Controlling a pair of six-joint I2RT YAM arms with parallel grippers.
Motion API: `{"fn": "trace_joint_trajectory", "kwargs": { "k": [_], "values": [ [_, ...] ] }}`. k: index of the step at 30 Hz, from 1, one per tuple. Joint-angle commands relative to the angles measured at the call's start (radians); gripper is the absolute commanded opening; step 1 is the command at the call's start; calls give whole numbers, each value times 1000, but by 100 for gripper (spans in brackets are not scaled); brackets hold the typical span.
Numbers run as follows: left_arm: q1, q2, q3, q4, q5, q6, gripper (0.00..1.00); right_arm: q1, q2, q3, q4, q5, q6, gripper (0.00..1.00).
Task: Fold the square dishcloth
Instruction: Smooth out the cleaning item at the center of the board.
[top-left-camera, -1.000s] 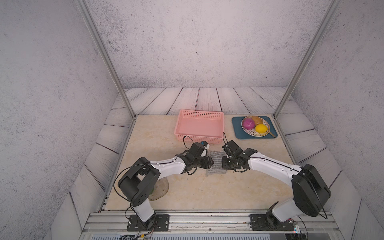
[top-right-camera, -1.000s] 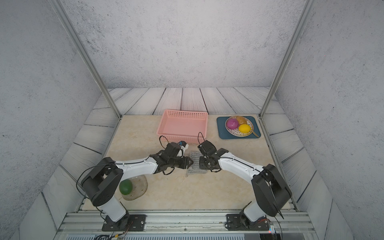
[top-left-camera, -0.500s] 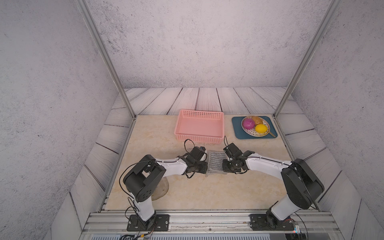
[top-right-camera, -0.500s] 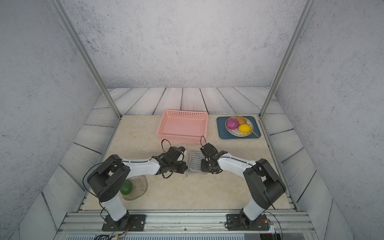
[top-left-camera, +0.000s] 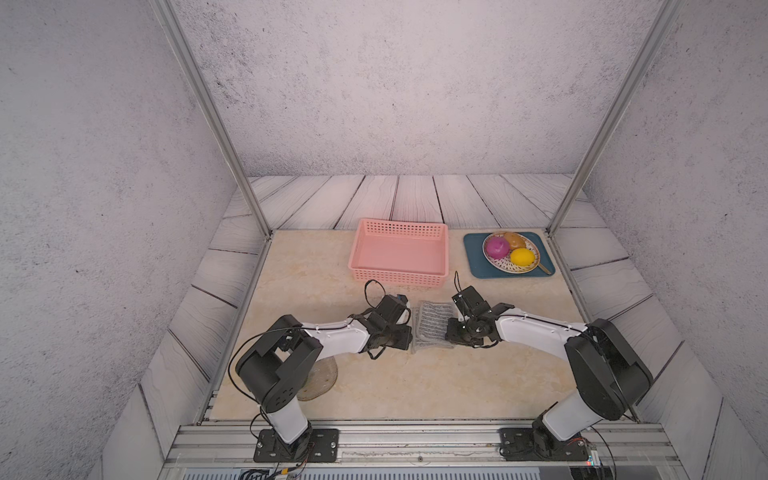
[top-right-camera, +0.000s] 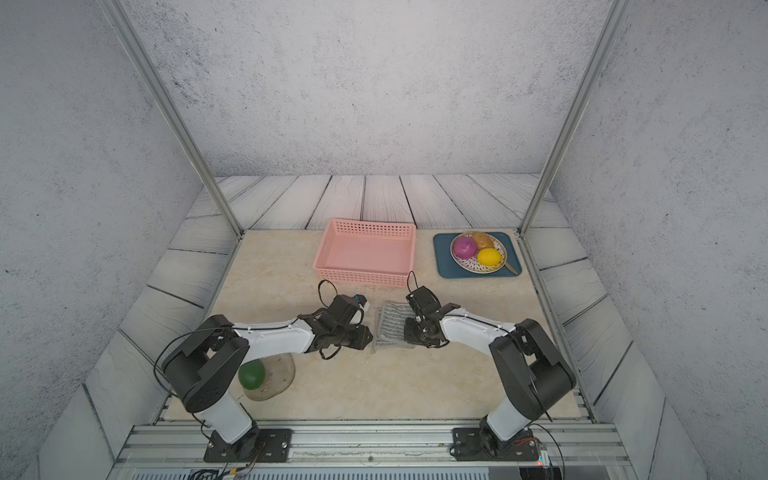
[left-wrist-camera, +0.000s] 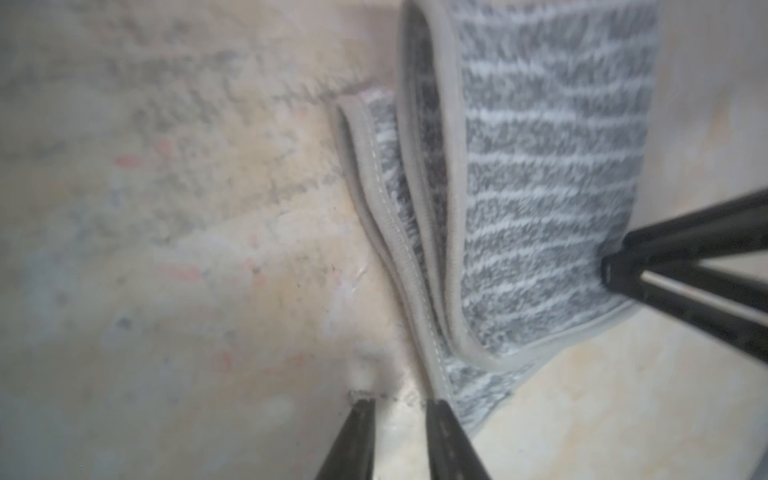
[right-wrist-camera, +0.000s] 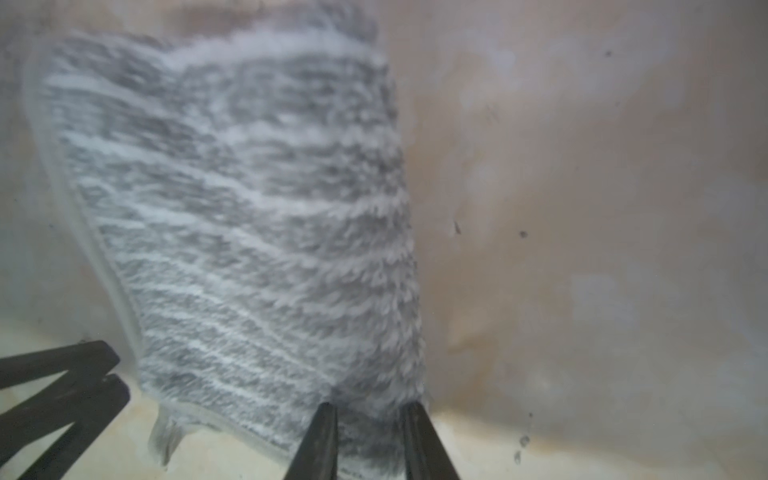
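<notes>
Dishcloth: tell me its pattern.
The square dishcloth has thin grey and white stripes with a plain pale grey border. This shows best in the left wrist view.

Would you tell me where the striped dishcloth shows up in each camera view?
Top view: dishcloth mid-scene, before pink basket.
Top view: dishcloth likewise.
Left wrist: dishcloth, layered hems showing.
Right wrist: dishcloth, striped face close up.
Shared landmark: right gripper at its edge.
</notes>
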Motion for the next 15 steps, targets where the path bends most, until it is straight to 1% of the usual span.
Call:
{"fn": "trace_joint_trajectory", "kwargs": {
  "k": [1, 5, 8, 11, 15],
  "values": [
    [-1, -56, 67, -37, -26, 21, 41, 1, -58, 41, -81, 72, -25, 30],
    [18, -20, 181, -113, -21, 55, 56, 0, -86, 64, -123, 139, -23, 34],
    [55, 45, 261, -144, 56, 90, 63, -4, -102, 64, -127, 166, -11, 37],
    [93, 124, 328, -158, 134, 114, 67, -8, -114, 62, -118, 171, -3, 40],
    [142, 202, 374, -125, 226, 131, 67, -7, -132, 59, -111, 174, -2, 43]
  ]
}}
